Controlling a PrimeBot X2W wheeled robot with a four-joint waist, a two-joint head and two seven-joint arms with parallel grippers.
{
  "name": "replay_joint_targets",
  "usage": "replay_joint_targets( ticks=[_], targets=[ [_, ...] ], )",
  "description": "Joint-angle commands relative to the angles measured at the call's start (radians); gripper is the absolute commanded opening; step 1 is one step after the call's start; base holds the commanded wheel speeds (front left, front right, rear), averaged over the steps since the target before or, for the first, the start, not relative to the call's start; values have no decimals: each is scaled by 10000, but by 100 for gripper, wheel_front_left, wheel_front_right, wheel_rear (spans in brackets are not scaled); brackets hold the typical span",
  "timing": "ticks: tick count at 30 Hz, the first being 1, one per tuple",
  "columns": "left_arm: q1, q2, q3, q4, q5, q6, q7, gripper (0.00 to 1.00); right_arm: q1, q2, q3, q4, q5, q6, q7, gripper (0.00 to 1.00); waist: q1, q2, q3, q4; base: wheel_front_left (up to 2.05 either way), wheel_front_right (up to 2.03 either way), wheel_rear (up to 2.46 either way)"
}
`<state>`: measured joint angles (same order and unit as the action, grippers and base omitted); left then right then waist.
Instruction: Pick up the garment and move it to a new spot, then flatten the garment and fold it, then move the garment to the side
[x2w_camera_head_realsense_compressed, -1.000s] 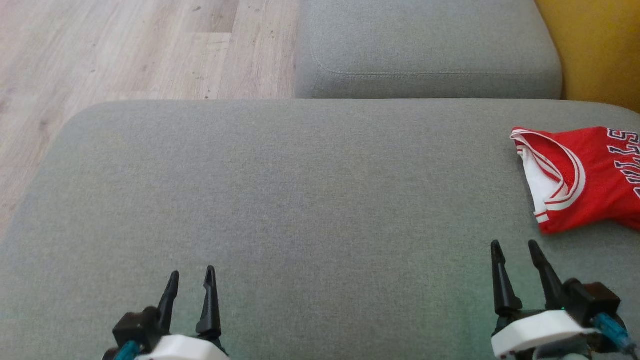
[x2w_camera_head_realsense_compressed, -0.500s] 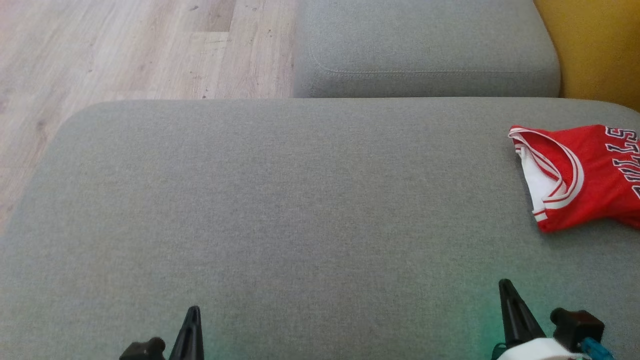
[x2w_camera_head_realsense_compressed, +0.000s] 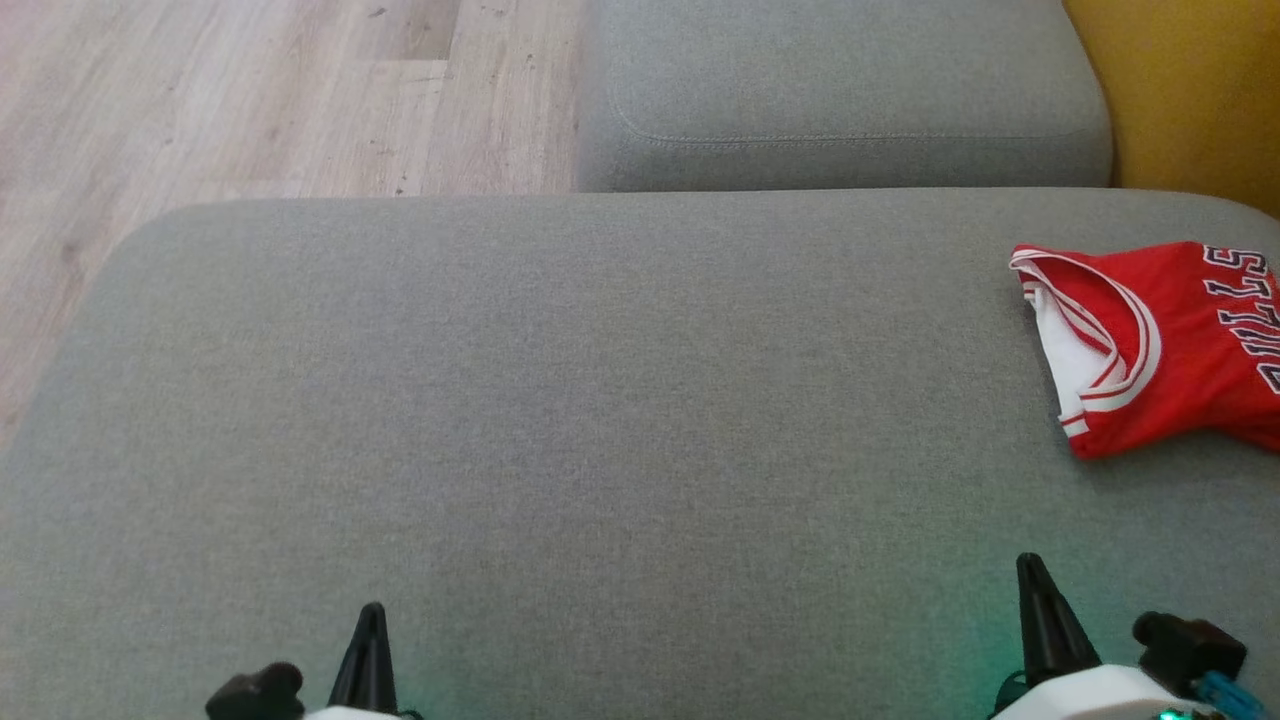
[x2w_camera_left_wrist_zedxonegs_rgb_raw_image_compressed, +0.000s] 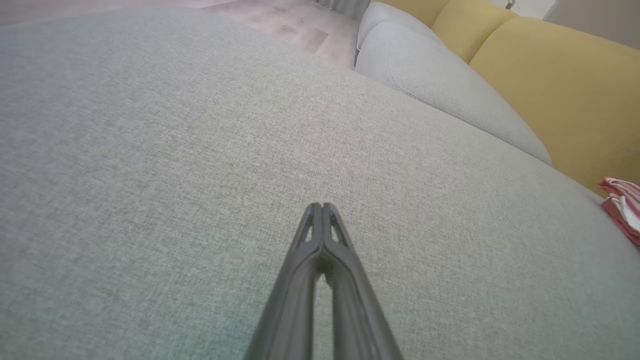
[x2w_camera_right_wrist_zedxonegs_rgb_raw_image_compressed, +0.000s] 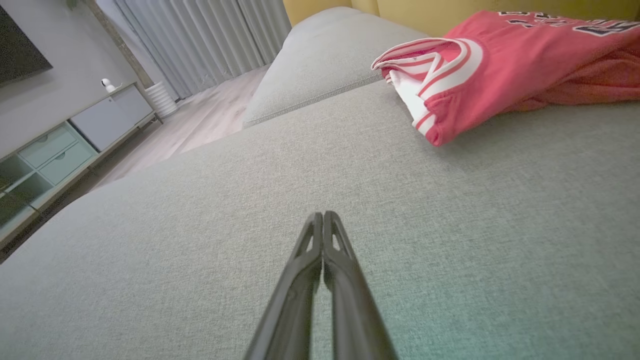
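The garment (x2w_camera_head_realsense_compressed: 1170, 350) is a red jersey with white trim and dark lettering, lying crumpled at the far right of the grey sofa seat (x2w_camera_head_realsense_compressed: 600, 420). Its edge shows in the left wrist view (x2w_camera_left_wrist_zedxonegs_rgb_raw_image_compressed: 622, 207), and it lies ahead and to the right in the right wrist view (x2w_camera_right_wrist_zedxonegs_rgb_raw_image_compressed: 500, 70). My left gripper (x2w_camera_head_realsense_compressed: 368, 625) sits at the bottom left, shut and holding nothing, its fingers pressed together over bare cushion (x2w_camera_left_wrist_zedxonegs_rgb_raw_image_compressed: 322, 207). My right gripper (x2w_camera_head_realsense_compressed: 1032, 580) is at the bottom right, also shut and holding nothing (x2w_camera_right_wrist_zedxonegs_rgb_raw_image_compressed: 322, 216), well short of the jersey.
A second grey cushion (x2w_camera_head_realsense_compressed: 840, 90) lies beyond the seat. Yellow back cushions (x2w_camera_head_realsense_compressed: 1190, 90) rise at the right. Wooden floor (x2w_camera_head_realsense_compressed: 250, 90) lies past the seat's left and far edges. A pale cabinet (x2w_camera_right_wrist_zedxonegs_rgb_raw_image_compressed: 65, 145) and curtains (x2w_camera_right_wrist_zedxonegs_rgb_raw_image_compressed: 210, 40) stand across the room.
Both grippers have shut and drawn back toward the bottom edge of the head view. The jersey has not moved; the head view has shifted slightly.
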<state>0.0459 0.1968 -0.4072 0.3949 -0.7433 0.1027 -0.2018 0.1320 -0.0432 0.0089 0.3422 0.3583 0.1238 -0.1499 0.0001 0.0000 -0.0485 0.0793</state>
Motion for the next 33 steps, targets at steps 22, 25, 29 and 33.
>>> replay_joint_targets(
  ticks=[22, 25, 29, 33],
  targets=[
    [-713, -289, 1260, -566, -1874, -525, 646, 0, -901, -28, -298, -482, 2698, 23, 542, 0, -1, 0, 107, -164, 0, 0, 0],
    [-741, -328, 1396, -599, -2112, -588, 732, 0, -953, -30, -331, -499, 3039, 24, 615, 0, -1, 0, 121, -186, 0, 0, 0],
    [-779, -381, 1576, -642, -2425, -672, 846, 0, -1022, -32, -374, -522, 3490, 27, 711, 0, -1, 0, 140, -215, 0, 0, 0],
    [-817, -434, 1758, -685, -2741, -756, 961, 0, -1092, -34, -417, -545, 3946, 29, 808, 0, -1, 0, 159, -244, 0, 0, 0]
  ],
)
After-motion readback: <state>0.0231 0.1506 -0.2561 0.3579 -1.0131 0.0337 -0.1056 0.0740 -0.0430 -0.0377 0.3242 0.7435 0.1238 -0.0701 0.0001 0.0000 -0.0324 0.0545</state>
